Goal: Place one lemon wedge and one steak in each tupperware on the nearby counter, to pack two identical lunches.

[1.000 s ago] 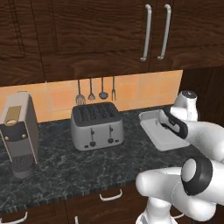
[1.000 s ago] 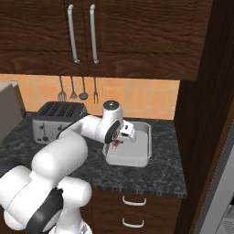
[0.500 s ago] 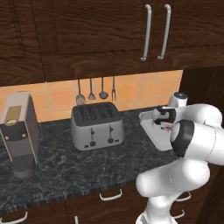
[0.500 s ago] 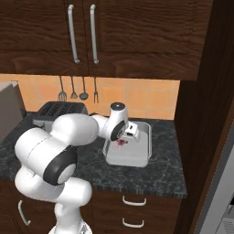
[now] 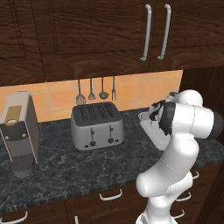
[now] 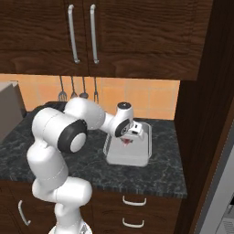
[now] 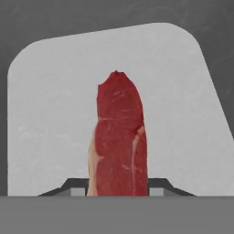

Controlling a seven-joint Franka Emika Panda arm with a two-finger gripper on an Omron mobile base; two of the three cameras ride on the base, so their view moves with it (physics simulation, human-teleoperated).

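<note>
My gripper [image 7: 118,190] is shut on a steak [image 7: 119,137], a red-pink lump with a pale fat edge that stands up between the finger tips. It hangs just above a light-grey tupperware [image 7: 50,100] with nothing else in it. From the right base view, the gripper [image 6: 129,136] holds the steak [image 6: 125,142] over the tupperware [image 6: 132,157] on the speckled counter [image 6: 87,160]. In the left base view my arm covers most of the tupperware [image 5: 148,124]. The lemon wedges, the other steak and the second tupperware are out of view.
A silver toaster [image 5: 97,125] stands left of the tupperware, and a coffee machine [image 5: 18,133] further left. Utensils [image 5: 96,89] hang on the orange wall. A tall dark cabinet [image 6: 205,114] closes the counter's right end.
The arm has folded up and its elbow has swung over the counter. The gripper, still holding the steak, has shifted slightly along the tupperware.
</note>
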